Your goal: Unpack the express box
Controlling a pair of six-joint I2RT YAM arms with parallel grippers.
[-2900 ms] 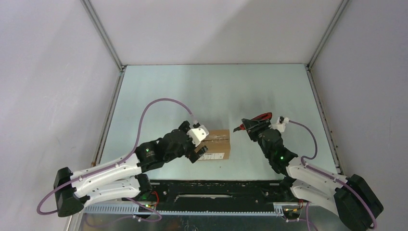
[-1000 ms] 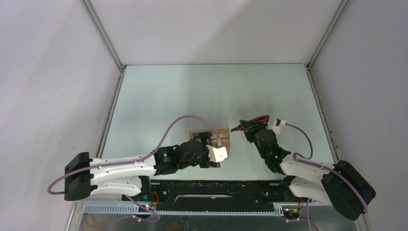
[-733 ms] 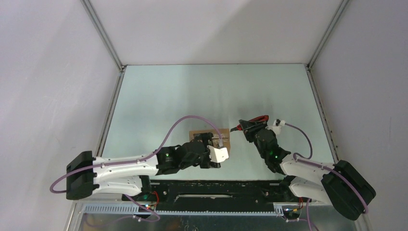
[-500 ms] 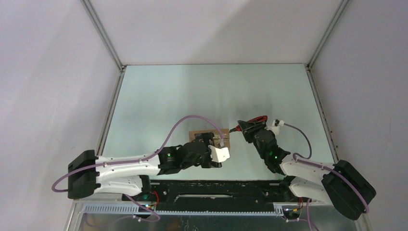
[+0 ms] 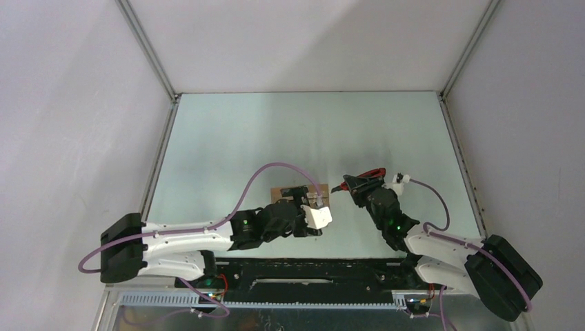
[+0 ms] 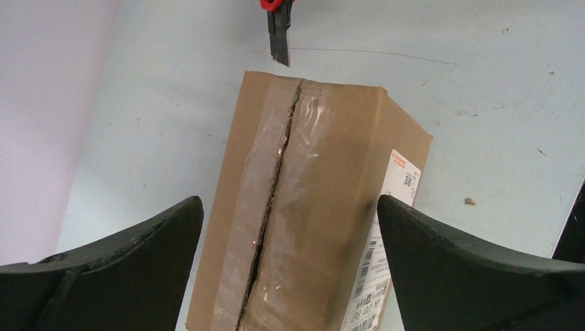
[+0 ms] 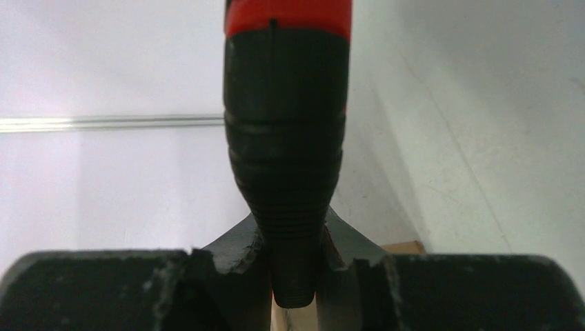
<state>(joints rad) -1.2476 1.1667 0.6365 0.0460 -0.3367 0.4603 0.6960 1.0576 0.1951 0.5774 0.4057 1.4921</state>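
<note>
Left gripper (image 6: 290, 204) hangs spread above the taped express box (image 6: 303, 207), contents unseen; right gripper (image 7: 293, 276) pinches a utility knife (image 7: 286, 138) just beyond.

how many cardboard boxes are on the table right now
1. The express box lies on the table, taped seam up, framed by the open left hand; the right hand holds the utility knife near its far end. The arms cover some table.

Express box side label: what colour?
The label is white with black print and small red text. Best in the left wrist view.
</note>
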